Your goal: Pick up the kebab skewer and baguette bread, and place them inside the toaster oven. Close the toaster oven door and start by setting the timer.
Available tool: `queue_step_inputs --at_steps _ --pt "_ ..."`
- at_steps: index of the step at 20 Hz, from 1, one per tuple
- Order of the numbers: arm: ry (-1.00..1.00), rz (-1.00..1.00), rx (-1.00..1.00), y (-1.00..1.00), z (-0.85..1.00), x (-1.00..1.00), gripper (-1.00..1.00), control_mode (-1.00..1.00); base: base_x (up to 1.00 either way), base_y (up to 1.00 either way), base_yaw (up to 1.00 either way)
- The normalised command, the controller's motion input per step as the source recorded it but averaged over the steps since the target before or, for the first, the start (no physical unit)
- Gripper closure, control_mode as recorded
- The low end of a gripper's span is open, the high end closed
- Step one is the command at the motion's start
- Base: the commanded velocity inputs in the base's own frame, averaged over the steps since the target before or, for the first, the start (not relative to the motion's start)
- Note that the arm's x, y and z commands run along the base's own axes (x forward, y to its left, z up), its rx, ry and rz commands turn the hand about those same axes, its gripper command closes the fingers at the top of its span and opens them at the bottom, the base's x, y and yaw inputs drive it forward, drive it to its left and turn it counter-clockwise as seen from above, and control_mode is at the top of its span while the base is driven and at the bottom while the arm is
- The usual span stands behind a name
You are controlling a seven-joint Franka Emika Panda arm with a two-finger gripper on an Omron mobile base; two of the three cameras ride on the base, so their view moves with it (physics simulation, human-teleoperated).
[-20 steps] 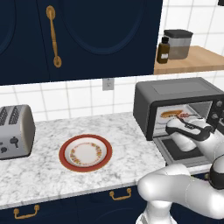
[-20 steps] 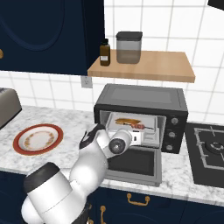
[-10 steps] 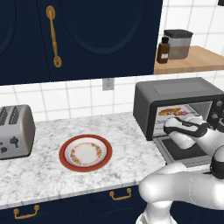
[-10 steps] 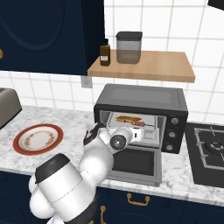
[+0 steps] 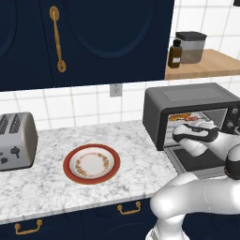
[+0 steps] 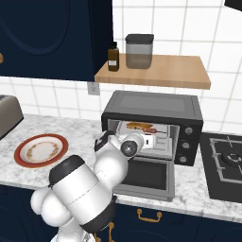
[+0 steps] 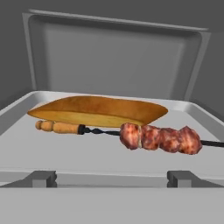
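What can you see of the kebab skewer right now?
The kebab skewer lies flat on the pale tray inside the toaster oven, lengthwise in front of the baguette bread and against its front edge. It has a tan, turned wooden-looking handle at one end, a thin dark rod, and a cluster of reddish-brown meat chunks near the other end. Nothing grips it.

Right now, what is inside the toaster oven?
Inside the toaster oven, the baguette bread lies on a pale tray, with the kebab skewer in front of it, alongside. The loaf covers the tray behind it. The toaster oven door hangs open.
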Motion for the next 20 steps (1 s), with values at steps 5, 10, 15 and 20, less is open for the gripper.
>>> queue_step_inputs --at_steps 5,10,15,20 --pt "0.00 0.00 0.00 0.00 0.00 0.12 -1.00 -1.00 0.00 0.00 0.00" --pt "0.00 0.00 0.00 0.00 0.00 0.11 -1.00 -1.00 0.00 0.00 0.00" --pt "0.00 0.00 0.00 -0.02 0.01 -0.60 -1.00 -1.00 0.00 0.00 0.00" --pt "0.01 0.00 0.00 -0.18 0.11 -1.00 -1.00 -1.00 0.00 0.00 0.00"
